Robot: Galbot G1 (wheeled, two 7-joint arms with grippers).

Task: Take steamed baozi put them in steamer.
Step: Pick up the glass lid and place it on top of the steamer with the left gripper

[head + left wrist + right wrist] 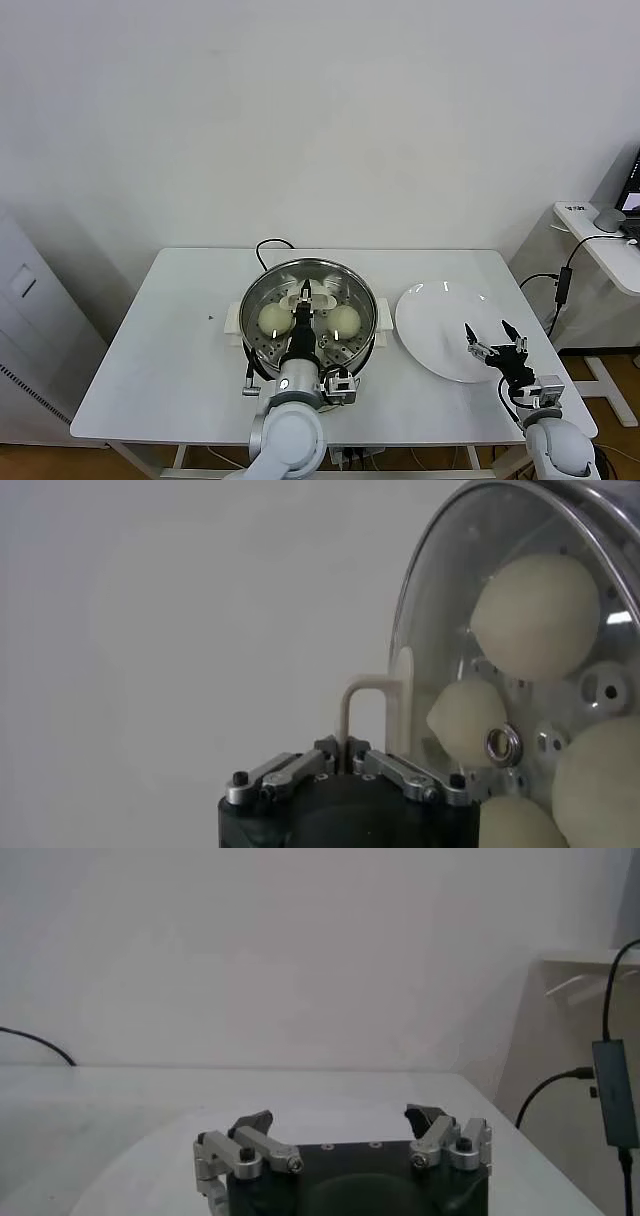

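The steamer (262, 290) stands mid-table with the glass lid (440, 610) over it; I cannot tell whether the lid rests on the rim. My left gripper (301, 298) is above the pot's middle, shut on the lid's cream handle (368, 694); it also shows in the left wrist view (345, 748). Two baozi (273, 318) (343, 320) show on the perforated tray; the arm hides the rest. Through the glass, several baozi show in the left wrist view (535, 615). My right gripper (490, 337) is open and empty over the white plate's (435, 320) near right edge, and shows in the right wrist view (340, 1118).
The plate lies right of the steamer and holds nothing. A black cable (270, 244) loops behind the pot. A side desk (600, 240) with a cable stands off the table's right. A white cabinet (30, 330) stands at the left.
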